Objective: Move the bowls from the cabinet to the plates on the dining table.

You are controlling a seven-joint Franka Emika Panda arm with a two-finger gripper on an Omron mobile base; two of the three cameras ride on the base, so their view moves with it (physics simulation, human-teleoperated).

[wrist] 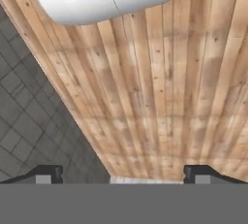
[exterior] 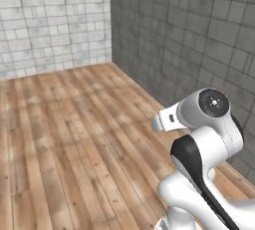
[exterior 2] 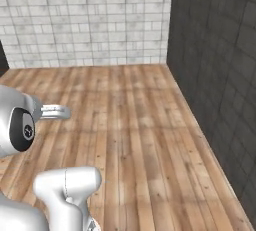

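The bowls, the cabinet, the plates and the dining table are out of view. In the hand view my gripper (wrist: 123, 174) points down at the wooden floor (wrist: 160, 97). Its two dark fingertips (wrist: 48, 173) stand far apart at the bottom edge, open, with nothing between them. My white arm (exterior: 209, 124) is folded close over the base in the left base view, and it sits at the lower left of the right base view as well (exterior 2: 20, 125).
A bare plank floor (exterior: 74, 139) runs to a corner. There a light brick wall (exterior: 50, 20) at the back meets a dark grey tiled wall (exterior: 189, 35) on the right. The dark wall (wrist: 29, 121) lies well away from the hand.
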